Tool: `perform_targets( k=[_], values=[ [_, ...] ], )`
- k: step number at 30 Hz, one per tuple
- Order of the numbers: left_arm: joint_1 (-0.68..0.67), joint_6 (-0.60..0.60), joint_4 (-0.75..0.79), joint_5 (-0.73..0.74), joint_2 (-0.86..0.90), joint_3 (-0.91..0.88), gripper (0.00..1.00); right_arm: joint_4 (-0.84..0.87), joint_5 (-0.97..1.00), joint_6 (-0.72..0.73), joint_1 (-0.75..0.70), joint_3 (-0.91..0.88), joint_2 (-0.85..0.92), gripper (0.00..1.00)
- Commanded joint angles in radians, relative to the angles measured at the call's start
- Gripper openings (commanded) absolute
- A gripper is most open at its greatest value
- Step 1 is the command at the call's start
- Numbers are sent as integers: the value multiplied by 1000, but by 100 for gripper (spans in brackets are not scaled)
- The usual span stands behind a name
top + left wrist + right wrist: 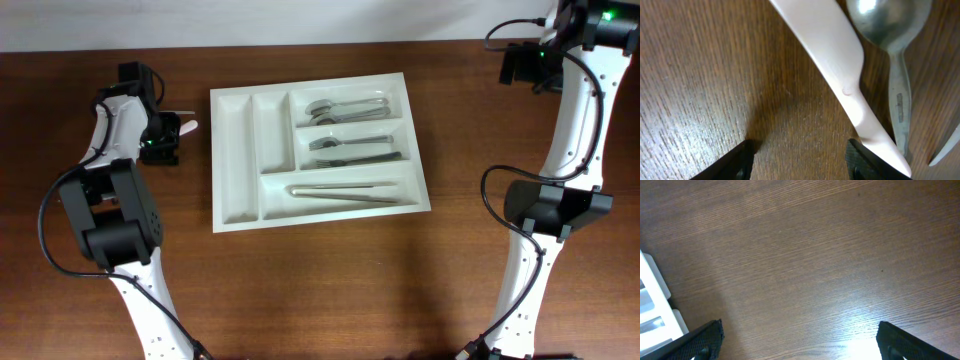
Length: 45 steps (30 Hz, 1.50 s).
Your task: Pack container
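The container [235,160], a large white cutlery tray, lies mid-table. Its crosswise compartments hold metal spoons [345,108], forks [350,150] and long thin metal pieces [345,190]; the two narrow ones are bare. My left gripper [160,140] is low over the table just left of the tray. In the left wrist view it [800,150] is open with bare wood between the fingers. A white plastic knife [830,55] runs past the outer side of the right finger, with a metal spoon [890,25] beside it. My right gripper [800,330] is wide open over bare wood.
A corner of the tray [652,305] shows at the left edge of the right wrist view. Another white utensil tip [945,150] pokes in at the right of the left wrist view. The right arm [560,130] stands at the table's far right.
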Motion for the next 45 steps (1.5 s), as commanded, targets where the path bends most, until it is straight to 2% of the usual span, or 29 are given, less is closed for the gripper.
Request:
perform_targets(
  k=[1, 6, 22, 28, 31, 32, 36, 41, 45],
  values=[
    [3, -55, -14, 40, 65, -16, 63, -6, 8, -10, -1, -4, -10, 99],
    [21, -54, -14, 51, 65, -15, 70, -6, 8, -10, -1, -4, -10, 99],
    [82, -95, -9, 53, 65, -5, 70, -6, 8, -10, -1, -4, -10, 99],
    [94, -20, 58, 55, 65, -1, 71, -6, 8, -10, -1, -4, -10, 99],
    [94, -20, 68, 53, 65, 1, 74, -6, 8, -10, -1, -4, -10, 99],
    [94, -20, 75, 53, 65, 1, 76, -6, 8, -10, -1, -4, -10, 99],
    [94, -20, 107, 55, 65, 1, 100, -6, 8, -10, -1, -4, -10, 99],
    [92, -20, 106, 55, 65, 1, 100, -6, 8, -10, -1, -4, -10, 99],
    [92, -20, 67, 55, 65, 1, 92, -6, 8, -10, -1, -4, -10, 99]
  ],
)
